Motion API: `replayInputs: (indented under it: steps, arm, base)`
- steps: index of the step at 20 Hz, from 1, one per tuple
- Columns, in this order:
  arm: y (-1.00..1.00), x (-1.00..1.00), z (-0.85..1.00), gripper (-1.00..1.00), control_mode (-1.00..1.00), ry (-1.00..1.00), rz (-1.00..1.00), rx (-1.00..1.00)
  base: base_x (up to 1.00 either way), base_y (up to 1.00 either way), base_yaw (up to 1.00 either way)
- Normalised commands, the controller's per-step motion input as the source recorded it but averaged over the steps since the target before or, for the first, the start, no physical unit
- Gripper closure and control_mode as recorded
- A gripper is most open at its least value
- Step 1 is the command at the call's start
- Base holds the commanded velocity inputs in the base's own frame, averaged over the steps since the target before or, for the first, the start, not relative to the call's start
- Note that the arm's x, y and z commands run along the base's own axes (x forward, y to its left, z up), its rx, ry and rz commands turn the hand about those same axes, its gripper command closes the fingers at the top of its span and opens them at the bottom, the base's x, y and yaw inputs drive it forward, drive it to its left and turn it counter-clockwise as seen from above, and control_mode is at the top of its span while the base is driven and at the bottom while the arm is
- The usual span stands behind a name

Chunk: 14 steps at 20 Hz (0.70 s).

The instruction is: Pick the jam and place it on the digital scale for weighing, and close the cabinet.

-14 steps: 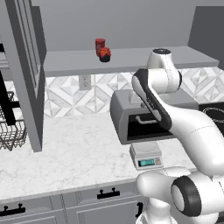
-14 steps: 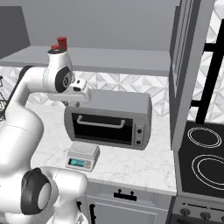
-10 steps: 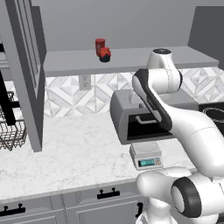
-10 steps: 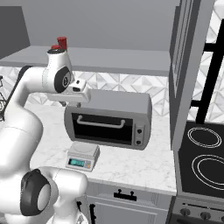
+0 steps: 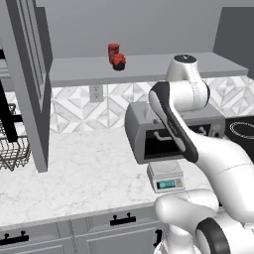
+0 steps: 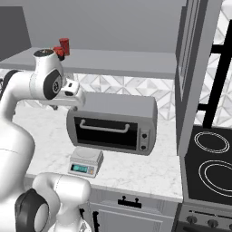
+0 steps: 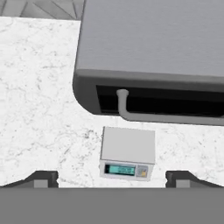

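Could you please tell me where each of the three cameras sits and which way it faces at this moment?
Left base view: behind the arm's left, facing the counter, jam on the shelf, open cabinet door; arm at lower right.
Right base view: behind its right, facing toaster oven and stove; arm at lower left.
Hand view: looking down on the scale; gripper jaws wide apart.
All three share scale and oven.

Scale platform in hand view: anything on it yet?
No, the digital scale has a bare top; the jam sits on the shelf.
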Motion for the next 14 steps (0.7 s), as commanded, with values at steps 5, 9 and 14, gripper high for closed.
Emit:
replayInputs:
  steps: [5,9,14]
  arm:
    - [0.01,-0.13,0.38,-1.00,-1.00,-0.22,0.00,0.00]
    - [0.10,-0.09,0.29,-1.00,-1.00,-0.17,0.00,0.00]
    - [0.16,0.00,0.41,-1.00,-1.00,-0.14,0.00,0.00]
  base:
    - [0.00,0.00,0.00]
    - [0.00,0.00,0.00]
    - [0.00,0.00,0.00]
